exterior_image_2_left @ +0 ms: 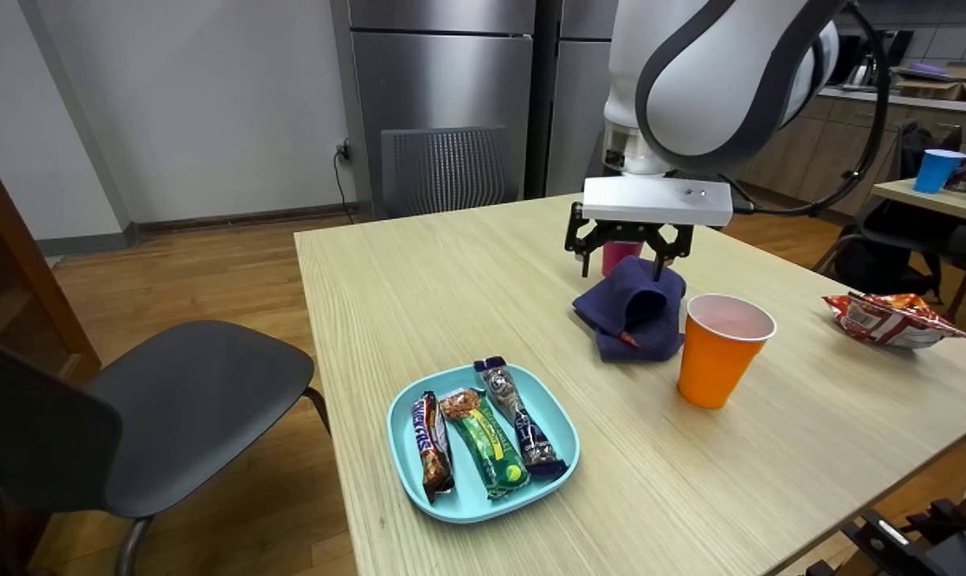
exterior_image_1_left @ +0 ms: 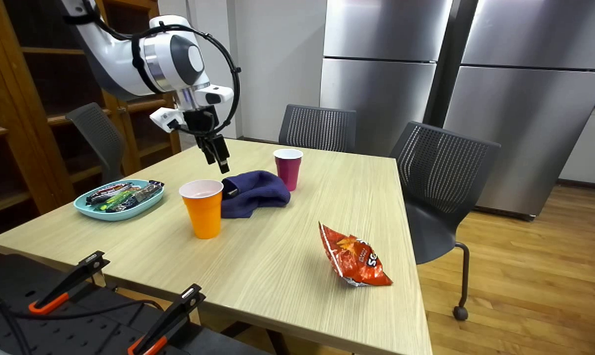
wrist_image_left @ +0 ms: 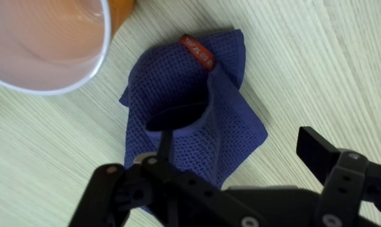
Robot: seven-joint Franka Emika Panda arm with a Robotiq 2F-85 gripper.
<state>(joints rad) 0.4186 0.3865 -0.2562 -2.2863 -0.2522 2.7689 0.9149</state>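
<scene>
My gripper is open and empty, hanging above the table in both exterior views (exterior_image_1_left: pixel 217 157) (exterior_image_2_left: pixel 622 270); its fingers are wide apart in the wrist view (wrist_image_left: pixel 236 135). It is nearest to a crumpled dark blue cloth (exterior_image_1_left: pixel 262 192) (exterior_image_2_left: pixel 647 340) (wrist_image_left: pixel 190 148), which has a fold opening and a red tag (wrist_image_left: pixel 198 53). In the wrist view one finger is over the cloth and one over bare table. An orange cup (exterior_image_1_left: pixel 204 217) (exterior_image_2_left: pixel 719 364) (wrist_image_left: pixel 119 14) stands upright close beside the cloth. A magenta cup (exterior_image_1_left: pixel 288 170) (exterior_image_2_left: pixel 619 254) stands behind the cloth, partly hidden by it.
A light blue plate (exterior_image_1_left: pixel 83 212) (exterior_image_2_left: pixel 466 512) holds several wrapped bars. A red chip bag (exterior_image_1_left: pixel 354 259) (exterior_image_2_left: pixel 887 320) lies on the wooden table (exterior_image_1_left: pixel 287 276). Dark chairs (exterior_image_1_left: pixel 437 197) (exterior_image_2_left: pixel 202 408) stand around it. Clamps (exterior_image_1_left: pixel 176 315) sit at the robot's edge.
</scene>
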